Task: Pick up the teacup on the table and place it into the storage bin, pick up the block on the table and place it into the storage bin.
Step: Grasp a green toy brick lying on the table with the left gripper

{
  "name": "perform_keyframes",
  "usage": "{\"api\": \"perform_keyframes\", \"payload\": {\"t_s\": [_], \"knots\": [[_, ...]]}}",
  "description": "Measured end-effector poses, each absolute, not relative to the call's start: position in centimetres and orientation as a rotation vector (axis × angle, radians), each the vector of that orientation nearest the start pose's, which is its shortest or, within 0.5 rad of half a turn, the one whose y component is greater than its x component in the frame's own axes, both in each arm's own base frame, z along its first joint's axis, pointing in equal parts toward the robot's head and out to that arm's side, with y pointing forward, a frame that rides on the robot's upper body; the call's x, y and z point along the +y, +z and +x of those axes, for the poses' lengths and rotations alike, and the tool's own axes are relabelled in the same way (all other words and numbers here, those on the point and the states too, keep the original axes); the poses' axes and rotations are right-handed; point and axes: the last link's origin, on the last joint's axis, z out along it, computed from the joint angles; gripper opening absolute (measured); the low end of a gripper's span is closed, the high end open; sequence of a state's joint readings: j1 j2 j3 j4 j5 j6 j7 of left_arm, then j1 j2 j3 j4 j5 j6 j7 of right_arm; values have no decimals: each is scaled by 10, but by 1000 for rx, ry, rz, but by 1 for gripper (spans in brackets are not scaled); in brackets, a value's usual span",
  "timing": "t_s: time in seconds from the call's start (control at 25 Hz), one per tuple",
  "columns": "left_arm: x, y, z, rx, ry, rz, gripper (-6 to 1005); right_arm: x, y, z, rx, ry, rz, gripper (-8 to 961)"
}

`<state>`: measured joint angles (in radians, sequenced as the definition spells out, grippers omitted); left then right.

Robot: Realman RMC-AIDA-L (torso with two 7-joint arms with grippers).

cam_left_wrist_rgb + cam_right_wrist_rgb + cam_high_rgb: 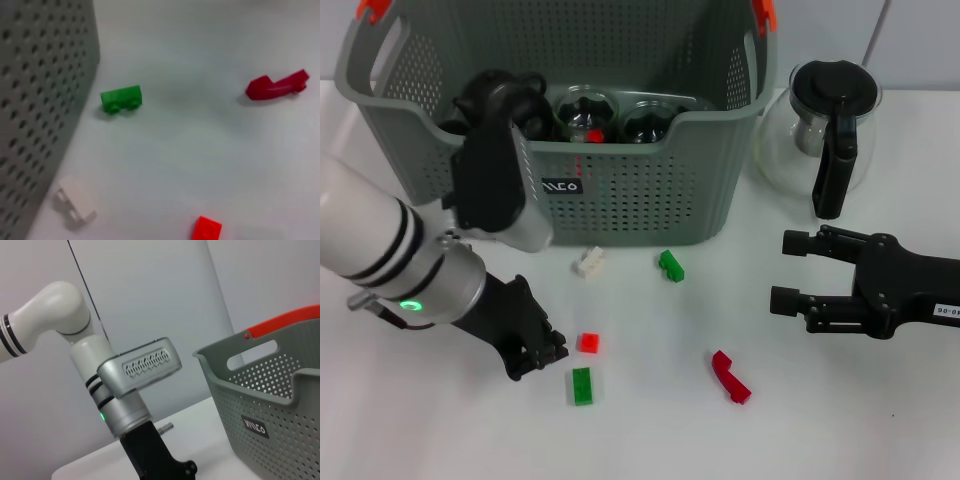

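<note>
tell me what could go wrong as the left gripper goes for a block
The left gripper sits low near the small red block and the green block; closing could nudge either one away. Both are tiny and flat, so a pinch may slip. The storage bin wall stands close to the arm's lift path.

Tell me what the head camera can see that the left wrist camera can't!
Only the head view shows the glass pot, the cups inside the basket, the flat green block, the left claw low beside the small red block, and the open right claw parked to the right. The left wrist view adds nothing new, just a closer look. Both show the basket, white block, green block, curved red piece and small red block.
</note>
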<state>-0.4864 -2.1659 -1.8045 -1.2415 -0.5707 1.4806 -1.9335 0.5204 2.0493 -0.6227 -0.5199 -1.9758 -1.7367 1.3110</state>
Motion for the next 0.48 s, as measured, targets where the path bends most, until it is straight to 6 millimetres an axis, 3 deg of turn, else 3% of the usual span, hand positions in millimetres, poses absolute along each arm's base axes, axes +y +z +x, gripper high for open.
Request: {"api": "perform_keyframes", "payload": {"t_s": [0.28, 0.48], "knots": [[315, -22, -211, -513, 403, -2980, 114, 301, 0, 261, 652, 953, -2791, 941], [308, -35, -215, -396, 450, -2993, 155, 302, 0, 261, 645, 948, -2791, 940]]}}
